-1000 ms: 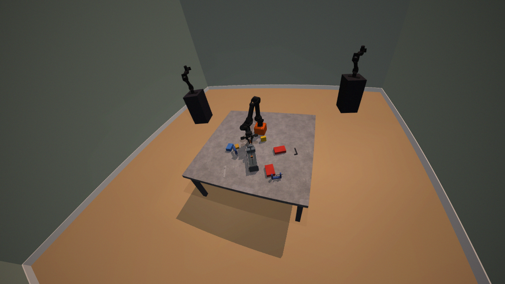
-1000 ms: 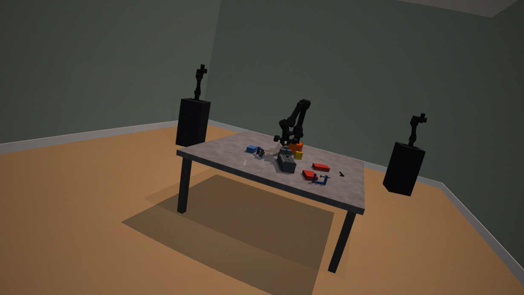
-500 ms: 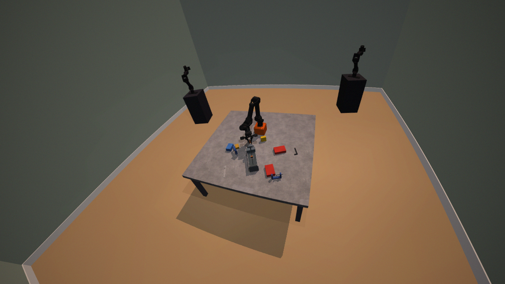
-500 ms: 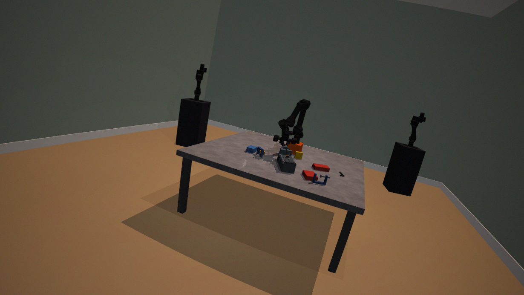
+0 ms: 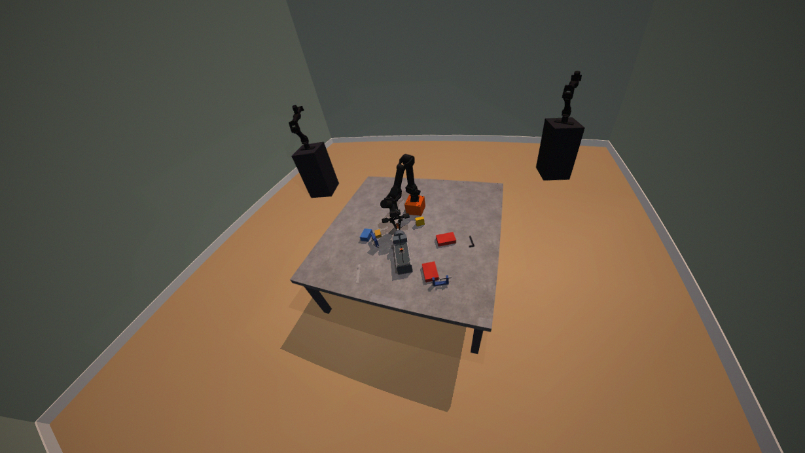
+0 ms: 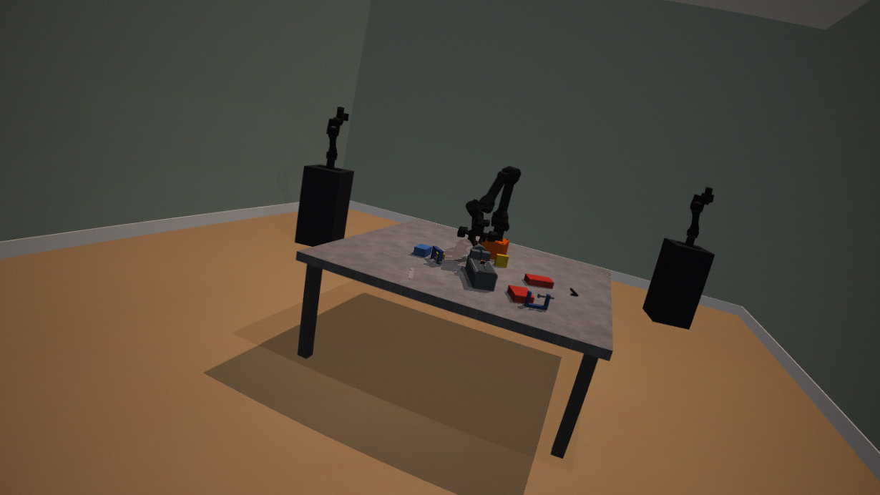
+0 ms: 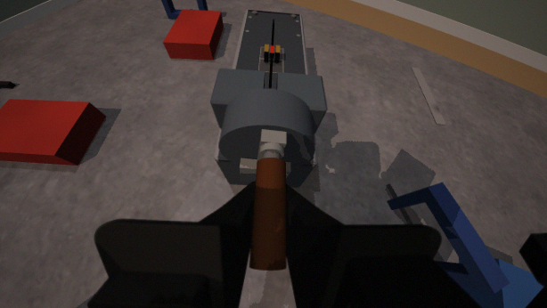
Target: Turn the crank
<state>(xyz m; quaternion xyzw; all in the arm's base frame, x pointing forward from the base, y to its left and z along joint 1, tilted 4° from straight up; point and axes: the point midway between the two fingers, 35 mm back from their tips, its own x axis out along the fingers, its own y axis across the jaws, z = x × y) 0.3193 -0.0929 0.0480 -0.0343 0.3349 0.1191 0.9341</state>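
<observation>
The grey machine (image 5: 402, 260) (image 6: 481, 275) (image 7: 268, 100) stands on the table. In the wrist view its brown crank handle (image 7: 269, 196) points toward the camera, with a pale crank piece (image 7: 273, 138) behind it. My gripper (image 7: 267, 188) (image 5: 397, 226) is shut on the handle, one dark finger on each side. The red pointer (image 7: 272, 50) sits between the two brass zero marks (image 7: 266, 47) (image 7: 277, 47) and looks about level with them; a small offset is too fine to tell. In the top and exterior views the handle is mostly hidden by the gripper or too small.
Two red blocks (image 5: 446, 238) (image 5: 430, 271) lie on one side of the machine, with a blue clamp (image 5: 440, 282) and a black hex key (image 5: 471, 241). On the other side are a blue block (image 5: 366, 234), another blue clamp (image 7: 463, 231) and a pale strip (image 7: 428, 95). A yellow block (image 5: 419, 221) is near the orange base (image 5: 415, 206).
</observation>
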